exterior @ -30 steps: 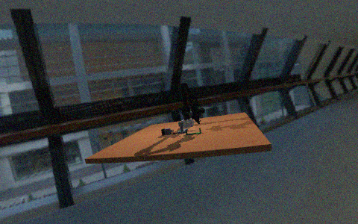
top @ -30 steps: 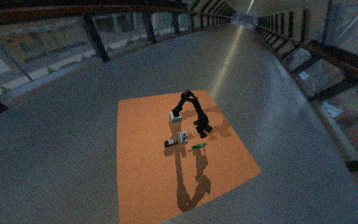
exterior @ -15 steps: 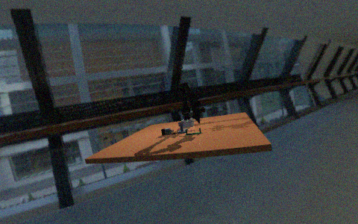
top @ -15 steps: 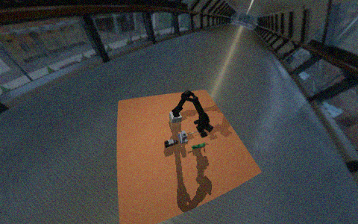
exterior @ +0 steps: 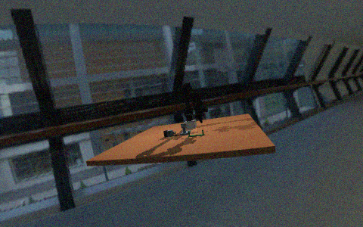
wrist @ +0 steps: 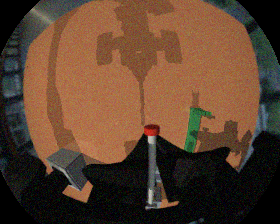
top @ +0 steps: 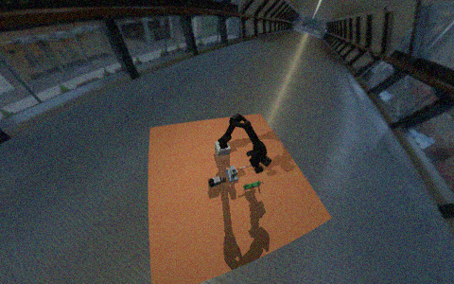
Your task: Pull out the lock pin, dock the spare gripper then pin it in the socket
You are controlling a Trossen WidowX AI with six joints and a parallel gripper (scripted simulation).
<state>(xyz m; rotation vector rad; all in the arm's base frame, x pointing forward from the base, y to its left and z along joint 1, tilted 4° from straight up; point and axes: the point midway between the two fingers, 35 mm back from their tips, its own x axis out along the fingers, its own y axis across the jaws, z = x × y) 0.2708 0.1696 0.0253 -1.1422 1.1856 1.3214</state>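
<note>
My gripper (top: 258,166) (exterior: 200,114) (wrist: 148,135) is shut on the lock pin (wrist: 151,159), a thin grey rod with a red head (wrist: 151,129) that points away from the wrist camera. In the top view the pin (top: 245,168) shows as a faint line between the gripper and the white mount (top: 232,173) (exterior: 187,127); I cannot tell if its tip is clear of the socket. The dark spare gripper (top: 216,181) (exterior: 167,133) lies on the orange table just left of the mount. A grey block (wrist: 70,164) shows at the lower left of the wrist view.
A small green bracket (top: 253,186) (exterior: 197,134) (wrist: 193,129) lies on the orange table (top: 183,227) (exterior: 230,144) just in front of the gripper. The arm's white base (top: 222,148) stands behind the mount. Railings and windows surround the table at a distance.
</note>
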